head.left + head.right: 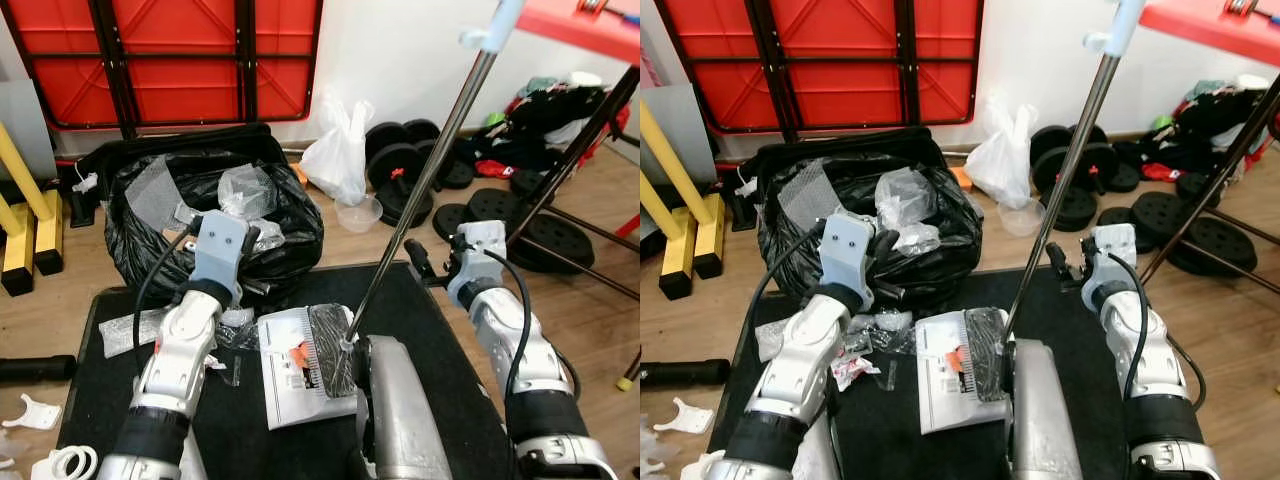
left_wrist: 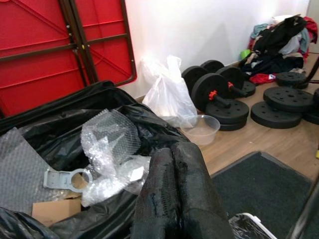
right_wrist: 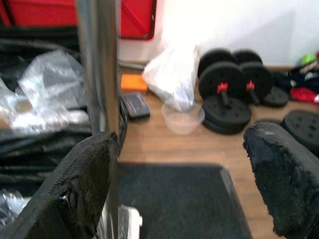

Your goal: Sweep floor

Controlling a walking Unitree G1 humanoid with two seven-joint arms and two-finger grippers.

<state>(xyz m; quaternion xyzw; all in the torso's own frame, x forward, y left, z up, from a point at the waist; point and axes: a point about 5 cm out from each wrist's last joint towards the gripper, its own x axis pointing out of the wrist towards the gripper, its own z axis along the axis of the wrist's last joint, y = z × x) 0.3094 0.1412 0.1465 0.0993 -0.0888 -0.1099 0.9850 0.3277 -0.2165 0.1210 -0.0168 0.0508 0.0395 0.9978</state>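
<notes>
the right gripper [image 3: 179,189] waits spread wide beside the slanted silver metal broom pole [image 1: 420,185] at frame centre, presumably to grab it, while the left gripper [image 2: 172,194], fingers pressed together, hovers over the black rubbish bag [image 1: 290,225].

The broom [image 1: 336,350] is sitting head-down on the black mat [image 1: 440,330], dark bristles resting on a white sheet. Its silver pole [image 1: 425,185] is leaning up toward the right.
</notes>
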